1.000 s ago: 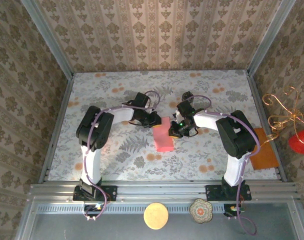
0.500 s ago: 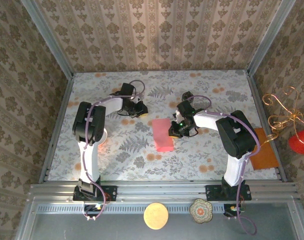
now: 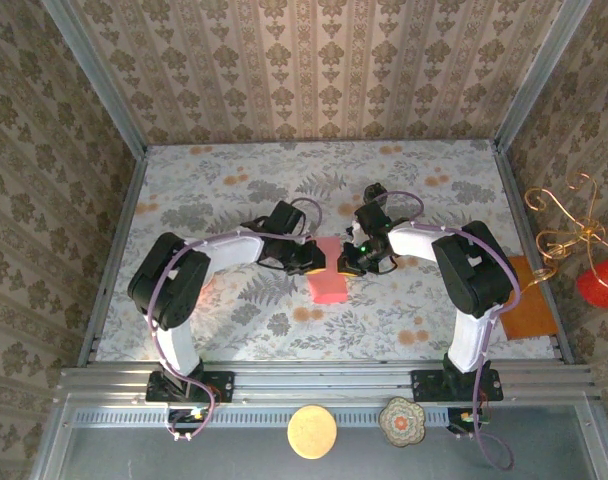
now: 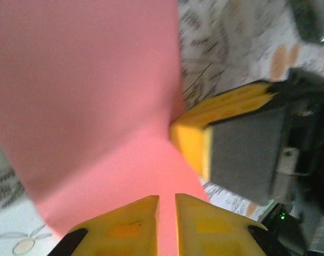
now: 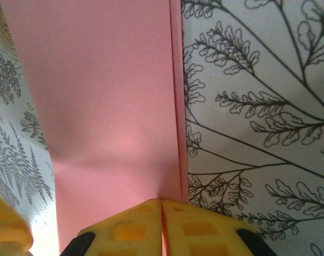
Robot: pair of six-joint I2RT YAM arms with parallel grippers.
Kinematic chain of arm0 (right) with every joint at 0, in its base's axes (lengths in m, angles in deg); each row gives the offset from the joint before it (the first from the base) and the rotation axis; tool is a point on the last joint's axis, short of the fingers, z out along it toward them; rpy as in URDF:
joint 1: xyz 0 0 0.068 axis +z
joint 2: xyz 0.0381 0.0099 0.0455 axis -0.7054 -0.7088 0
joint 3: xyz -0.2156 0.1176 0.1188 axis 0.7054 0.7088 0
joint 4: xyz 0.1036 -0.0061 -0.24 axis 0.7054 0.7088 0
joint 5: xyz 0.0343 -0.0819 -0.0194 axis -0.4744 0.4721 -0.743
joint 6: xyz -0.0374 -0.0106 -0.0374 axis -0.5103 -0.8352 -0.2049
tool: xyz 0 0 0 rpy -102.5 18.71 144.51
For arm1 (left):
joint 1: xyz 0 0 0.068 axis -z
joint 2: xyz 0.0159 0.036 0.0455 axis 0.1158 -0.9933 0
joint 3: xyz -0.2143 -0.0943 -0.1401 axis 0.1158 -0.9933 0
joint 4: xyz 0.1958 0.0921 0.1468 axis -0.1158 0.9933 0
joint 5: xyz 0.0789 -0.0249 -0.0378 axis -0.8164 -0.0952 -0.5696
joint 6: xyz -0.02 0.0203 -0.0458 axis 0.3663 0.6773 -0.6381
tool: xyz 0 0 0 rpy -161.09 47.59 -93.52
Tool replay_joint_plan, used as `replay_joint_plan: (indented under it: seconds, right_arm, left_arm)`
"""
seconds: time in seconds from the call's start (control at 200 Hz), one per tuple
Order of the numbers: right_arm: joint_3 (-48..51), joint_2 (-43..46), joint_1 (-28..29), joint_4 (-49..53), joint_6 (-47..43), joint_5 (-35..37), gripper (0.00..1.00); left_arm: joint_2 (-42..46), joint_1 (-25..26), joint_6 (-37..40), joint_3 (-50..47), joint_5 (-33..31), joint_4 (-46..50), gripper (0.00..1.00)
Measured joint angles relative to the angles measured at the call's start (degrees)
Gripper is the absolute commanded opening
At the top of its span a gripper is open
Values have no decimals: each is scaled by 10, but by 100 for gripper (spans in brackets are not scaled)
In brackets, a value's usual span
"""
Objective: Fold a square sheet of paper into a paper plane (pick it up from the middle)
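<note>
The salmon-pink paper (image 3: 327,281) lies mid-table as a folded upright rectangle, not a dart shape. My right gripper (image 3: 347,262) is shut on its right edge; in the right wrist view the fingertips (image 5: 161,201) meet on the doubled edge of the paper (image 5: 108,96). My left gripper (image 3: 312,260) sits at the paper's upper left. In the left wrist view its jaws (image 4: 167,200) stand a narrow gap apart over the pink paper (image 4: 87,96), which shows through the gap. The right gripper's yellow finger (image 4: 191,144) is close ahead of them.
A larger orange sheet (image 3: 530,300) lies at the table's right edge. A round cork disc (image 3: 312,431) and a patterned tin (image 3: 400,420) rest on the front rail. Patterned walls close in the left, back and right sides.
The left arm swung away to the back left, then came back to the paper's upper left edge. The right gripper stayed shut on the paper's right edge.
</note>
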Motion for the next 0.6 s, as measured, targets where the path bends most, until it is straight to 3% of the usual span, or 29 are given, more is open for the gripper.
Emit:
replay_joint_plan:
  seconds: [0.6]
  right_arm:
    - [3, 1, 0, -4, 2, 0, 11]
  left_arm:
    - [-11, 3, -46, -46, 2, -53, 16]
